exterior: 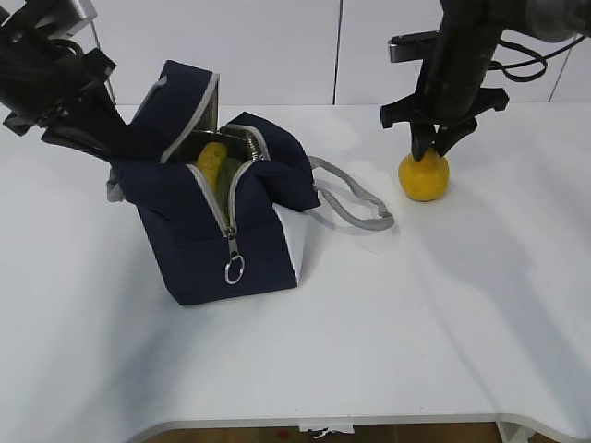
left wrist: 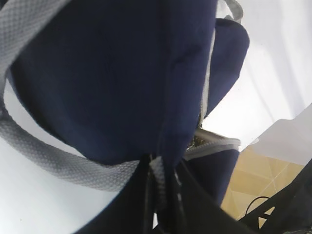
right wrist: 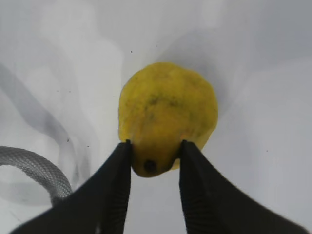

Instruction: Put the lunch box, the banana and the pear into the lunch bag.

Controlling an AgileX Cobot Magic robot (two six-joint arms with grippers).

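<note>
With the banana point(exterior: 211, 159) already showing inside the open lunch bag point(exterior: 208, 242), held at its rim by the pinched-shut left end effector point(left wrist: 158, 183), the right end effector point(right wrist: 155, 156) grips the neck of the pear point(right wrist: 165, 114) directly beneath it on the surface point(exterior: 443, 314).

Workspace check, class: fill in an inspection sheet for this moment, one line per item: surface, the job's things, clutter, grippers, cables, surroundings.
Surface: white table, bare in front.
Job's things: lunch bag unzipped, banana showing inside; pear on the table to its right; lunch box not made out.
Clutter: nothing seen.
Grippers: left gripper shut on the bag's fabric, holding it open; right gripper with fingers against the pear's neck on both sides.
Cables: black cable behind the right arm.
Surroundings: white wall panels.
</note>
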